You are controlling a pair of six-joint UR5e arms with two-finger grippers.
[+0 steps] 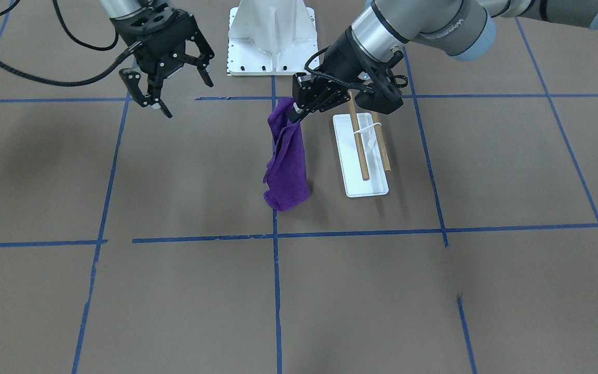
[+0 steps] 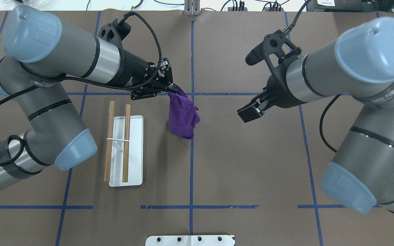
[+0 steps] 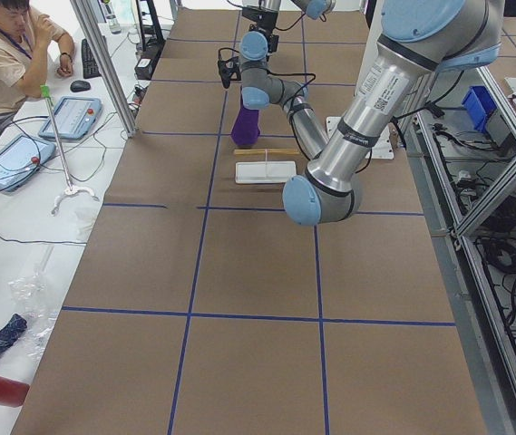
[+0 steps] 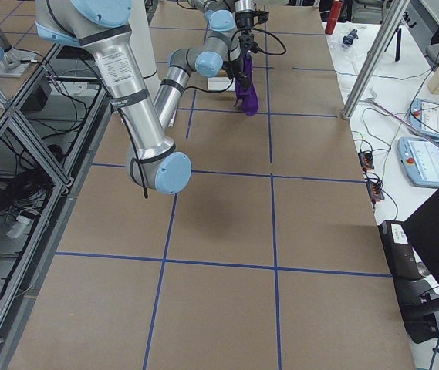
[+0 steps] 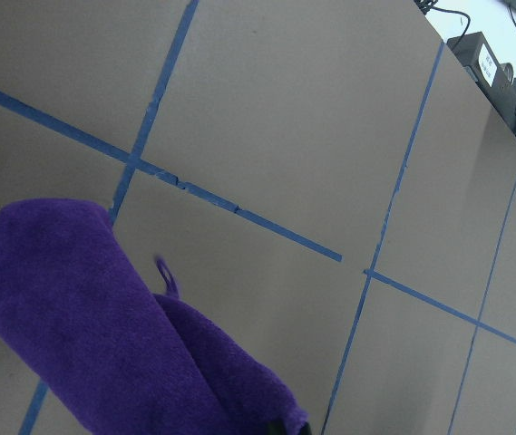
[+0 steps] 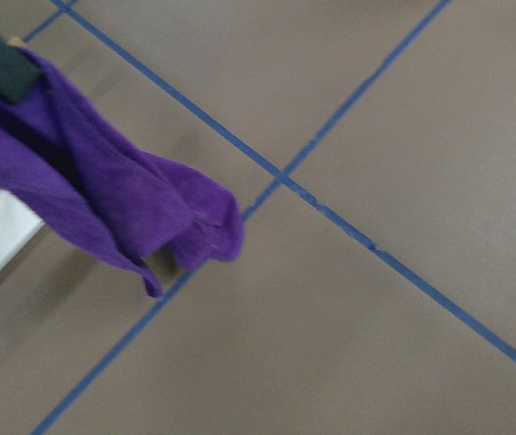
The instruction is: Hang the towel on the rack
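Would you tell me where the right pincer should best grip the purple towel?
Probably the loose lower corner of the towel, approached from the robot's right: it hangs bunched from the left pincer by its top, and the right pincer stands open on that side.

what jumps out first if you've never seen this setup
A crumpled purple towel hangs from the shut left gripper over the middle of the brown table. Beside it, not touching, stands the small white tray rack with two bare wooden dowels. The right gripper hovers open and empty on the other side.
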